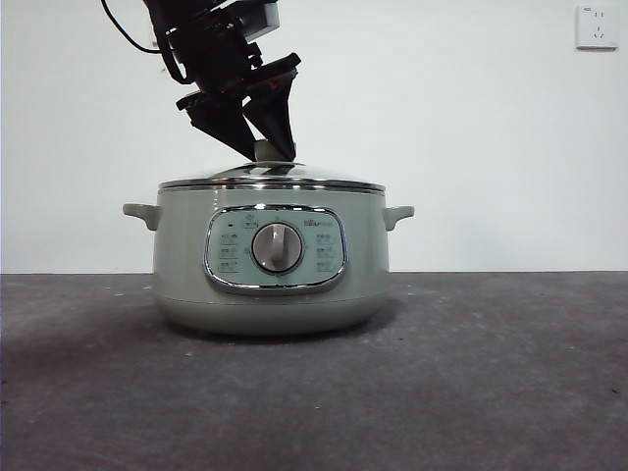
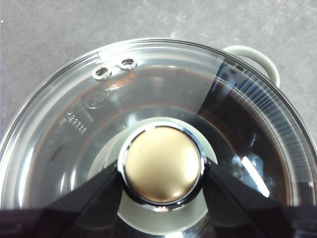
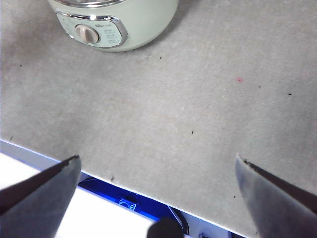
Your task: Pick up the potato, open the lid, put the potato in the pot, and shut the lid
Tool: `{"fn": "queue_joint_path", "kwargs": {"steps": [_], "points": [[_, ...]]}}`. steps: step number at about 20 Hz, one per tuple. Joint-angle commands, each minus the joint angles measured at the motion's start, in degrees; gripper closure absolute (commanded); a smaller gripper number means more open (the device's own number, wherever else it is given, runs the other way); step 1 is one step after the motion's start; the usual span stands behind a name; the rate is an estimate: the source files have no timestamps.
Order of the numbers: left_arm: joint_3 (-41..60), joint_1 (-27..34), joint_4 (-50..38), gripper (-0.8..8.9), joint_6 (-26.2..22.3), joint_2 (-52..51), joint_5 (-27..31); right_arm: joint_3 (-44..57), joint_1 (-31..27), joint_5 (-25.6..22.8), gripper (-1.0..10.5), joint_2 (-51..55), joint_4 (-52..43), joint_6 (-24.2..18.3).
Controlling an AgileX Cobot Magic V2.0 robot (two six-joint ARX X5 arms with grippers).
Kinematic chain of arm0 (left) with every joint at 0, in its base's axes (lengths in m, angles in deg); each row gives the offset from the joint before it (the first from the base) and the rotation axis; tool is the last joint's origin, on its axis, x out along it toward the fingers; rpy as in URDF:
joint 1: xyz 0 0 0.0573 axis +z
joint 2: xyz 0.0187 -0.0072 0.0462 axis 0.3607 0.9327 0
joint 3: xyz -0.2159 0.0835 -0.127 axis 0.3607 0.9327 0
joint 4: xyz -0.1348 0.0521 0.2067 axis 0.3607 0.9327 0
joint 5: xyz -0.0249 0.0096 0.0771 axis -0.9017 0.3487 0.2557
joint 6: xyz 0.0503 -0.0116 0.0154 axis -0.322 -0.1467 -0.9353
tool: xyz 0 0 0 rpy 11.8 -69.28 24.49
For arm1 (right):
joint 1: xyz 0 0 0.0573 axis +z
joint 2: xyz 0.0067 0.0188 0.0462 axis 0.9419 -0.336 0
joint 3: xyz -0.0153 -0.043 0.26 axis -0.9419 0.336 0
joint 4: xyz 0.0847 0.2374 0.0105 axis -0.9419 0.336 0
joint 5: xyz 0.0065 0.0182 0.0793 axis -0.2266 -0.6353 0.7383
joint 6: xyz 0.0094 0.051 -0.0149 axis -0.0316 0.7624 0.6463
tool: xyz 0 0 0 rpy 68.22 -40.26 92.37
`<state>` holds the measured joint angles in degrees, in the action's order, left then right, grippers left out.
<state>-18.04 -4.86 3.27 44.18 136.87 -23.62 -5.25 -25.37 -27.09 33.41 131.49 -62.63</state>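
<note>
The pale green pot (image 1: 177,255) stands on the dark table with the glass lid (image 1: 270,180) seated on its rim. My left gripper (image 1: 265,152) comes down from the upper left, and its jaws press both sides of the lid's knob (image 2: 161,166). The left wrist view shows the lid (image 2: 74,124), its two vent holes (image 2: 115,68) and one pot handle (image 2: 252,54). No potato shows in any view, and the inside of the pot is dark under the glass. My right gripper (image 3: 158,163) is open and empty, high over the table's front edge, with the pot (image 3: 114,25) far from it.
A grey dial (image 1: 278,247) sits in the chrome-framed panel facing the front camera. A wall socket (image 1: 597,26) is at the upper right. The table's front edge (image 3: 124,183) runs under my right gripper.
</note>
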Motion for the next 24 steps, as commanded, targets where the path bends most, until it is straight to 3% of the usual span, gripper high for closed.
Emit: {"fn": "queue_joint_path", "kwargs": {"steps": [1, 2, 4, 5, 14, 19, 22, 24], "points": [[1.09, -0.20, 1.33, 6.51, -2.32, 2.58, -0.44, 0.59, 0.04, -0.33, 2.6, 0.04, 1.44, 0.57], [1.09, -0.20, 1.42, 5.00, -2.19, 2.58, -0.46, 0.59, 0.04, -0.48, 2.6, 0.04, 1.44, 0.57], [1.05, -0.20, 1.60, 0.73, -2.23, 2.34, -0.42, 0.59, 0.04, -0.50, 2.6, 0.04, 1.42, 0.57], [0.79, -0.20, 2.10, -0.51, -2.21, 2.12, -0.35, 0.59, 0.04, -0.50, 2.6, 0.04, 1.44, 0.57], [-13.20, -0.63, 16.63, -0.65, -1.77, -1.64, -0.04, 0.59, 0.04, -0.48, 2.6, 0.04, 1.44, 0.59], [-13.62, -0.63, 28.87, -0.64, 0.46, -8.15, -0.44, 0.59, 0.04, -1.97, 2.6, 0.00, 1.42, 0.68], [-13.62, -0.85, 35.47, -0.64, -0.74, -11.41, -0.44, 0.59, 0.04, -1.97, 2.6, -0.09, 1.42, 0.63], [-13.57, -0.85, 36.30, -0.64, -0.52, -13.35, -0.52, 0.59, 0.04, -1.97, 2.6, -0.09, 1.42, 0.63]]}}
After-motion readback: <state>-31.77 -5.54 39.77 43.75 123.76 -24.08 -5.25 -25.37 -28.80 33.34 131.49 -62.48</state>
